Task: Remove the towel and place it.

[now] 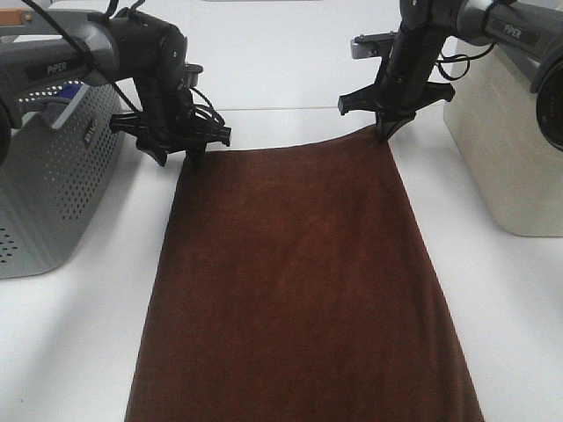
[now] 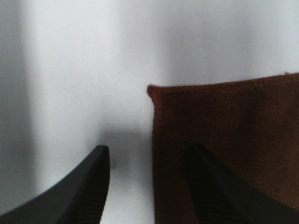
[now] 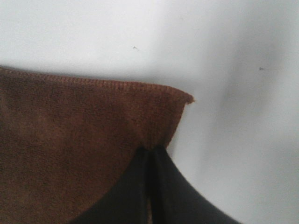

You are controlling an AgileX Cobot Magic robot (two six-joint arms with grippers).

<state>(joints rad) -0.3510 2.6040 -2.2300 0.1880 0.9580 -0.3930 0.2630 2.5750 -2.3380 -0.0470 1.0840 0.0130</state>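
Observation:
The dark brown towel [image 1: 299, 281] lies spread flat on the white table, running from the far middle to the near edge. My left gripper [image 1: 195, 158] is at its far left corner. In the left wrist view the left gripper [image 2: 149, 182] is open, with one finger [image 2: 93, 186] over bare table and the other over the towel [image 2: 233, 130], astride its side hem. My right gripper [image 1: 384, 134] is at the far right corner. In the right wrist view the right gripper [image 3: 150, 156] is shut on the towel [image 3: 70, 140] just inside the corner, which is slightly raised.
A grey perforated basket [image 1: 53, 193] stands at the left edge, with something blue [image 1: 48, 95] showing inside. A beige container [image 1: 510, 149] stands at the right. The white table [image 1: 88, 334] shows on both sides of the towel.

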